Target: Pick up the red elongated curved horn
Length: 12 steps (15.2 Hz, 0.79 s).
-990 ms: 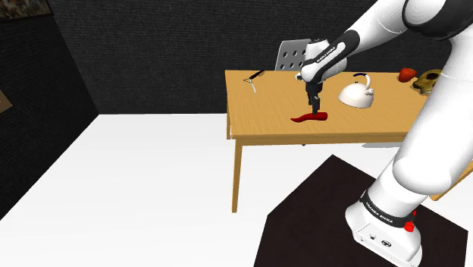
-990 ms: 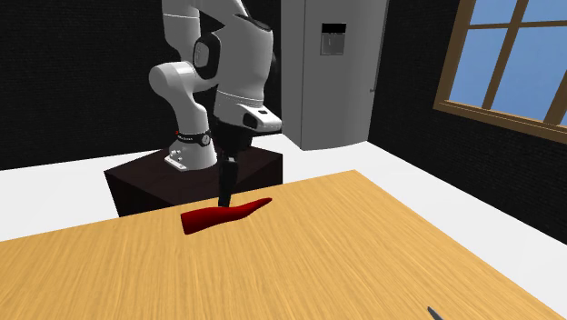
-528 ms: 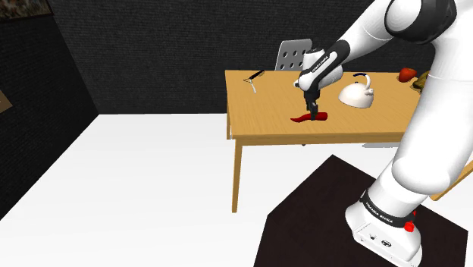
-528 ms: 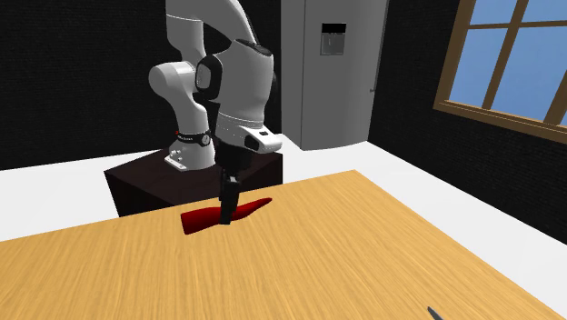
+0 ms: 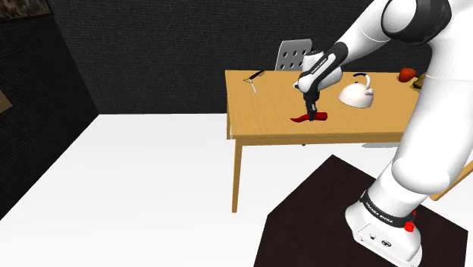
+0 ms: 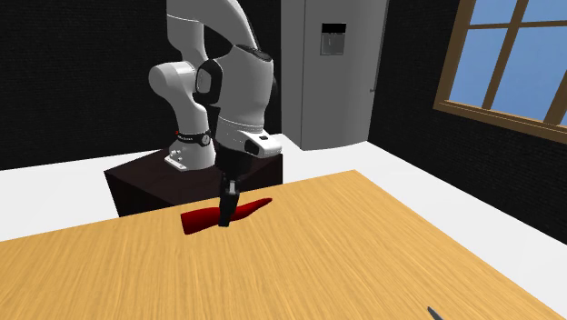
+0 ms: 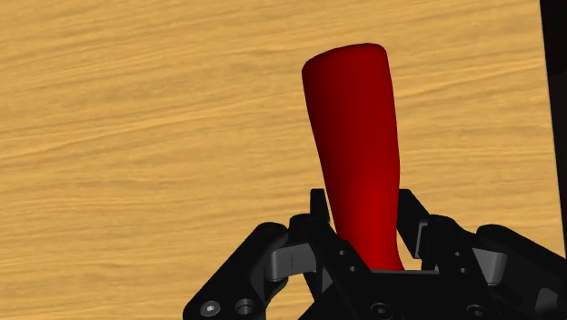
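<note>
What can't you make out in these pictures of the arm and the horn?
- Wrist view: the red horn's near end, hidden behind the gripper.
- Shoulder view: a small red thing on the table, clear of the arm, too small to name.
- Shoulder view: a thin thing at the table's far corner, too small to name.
- Second exterior view: a dark tip, cut off by the bottom edge.

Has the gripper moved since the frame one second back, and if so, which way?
Yes. Against the table, the gripper has come down from just above the red horn onto its middle.
</note>
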Tool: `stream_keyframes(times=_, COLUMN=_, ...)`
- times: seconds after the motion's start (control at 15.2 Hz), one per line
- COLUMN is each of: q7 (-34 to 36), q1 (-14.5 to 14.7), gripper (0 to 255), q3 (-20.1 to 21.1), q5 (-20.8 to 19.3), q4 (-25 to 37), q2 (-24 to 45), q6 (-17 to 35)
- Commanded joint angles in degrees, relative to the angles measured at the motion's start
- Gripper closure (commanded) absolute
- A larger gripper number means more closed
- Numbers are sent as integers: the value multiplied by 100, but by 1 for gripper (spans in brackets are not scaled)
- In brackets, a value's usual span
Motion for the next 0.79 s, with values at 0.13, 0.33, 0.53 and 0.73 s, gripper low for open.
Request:
stream_keyframes(times=0.13, q7=-1, q1=-2, gripper=255, q3=-1, q5=0, q4=1, q2=5, q6=3)
stream_keyframes(times=0.33, q7=8, q1=24, gripper=255, q3=-20, q5=-45, q4=13, q2=-129, q6=-137)
stream_keyframes(times=0.53, q7=7, q1=55, gripper=255, q3=-43, q5=-104, q4=55, q2=-319, q6=-358)
stream_keyframes(times=0.73, q7=5, q1=81, gripper=255, q3=-59, q5=-159, q4=107, q2=-503, q6=-582)
